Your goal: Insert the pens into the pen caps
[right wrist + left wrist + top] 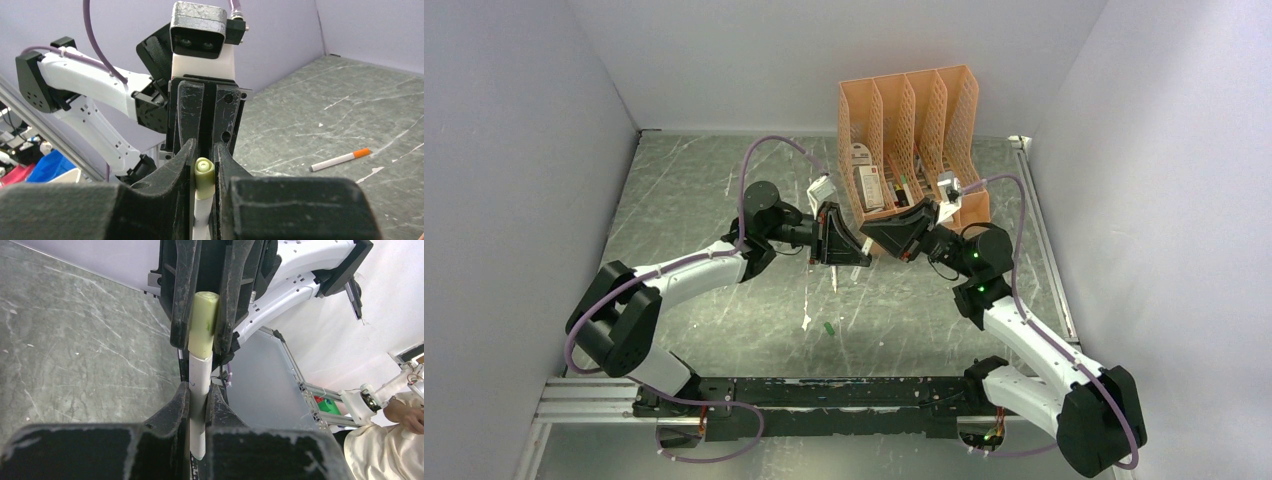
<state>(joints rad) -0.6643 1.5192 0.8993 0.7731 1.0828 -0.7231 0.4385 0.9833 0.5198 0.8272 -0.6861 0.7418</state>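
Now grips the white pen [200,375] tight in the left end effector [199,400], and straight ahead pinches its pale green cap [204,320] in the right end effector [205,150]. Risks a skewed push: jams the cap half-seated, or slips the barrel through the grip.

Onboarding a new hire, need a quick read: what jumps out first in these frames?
The left gripper and right gripper meet nose to nose before the peach organiser, the left clamping a white pen, the right the pale green cap on its end. An orange-tipped pen lies loose on the table.
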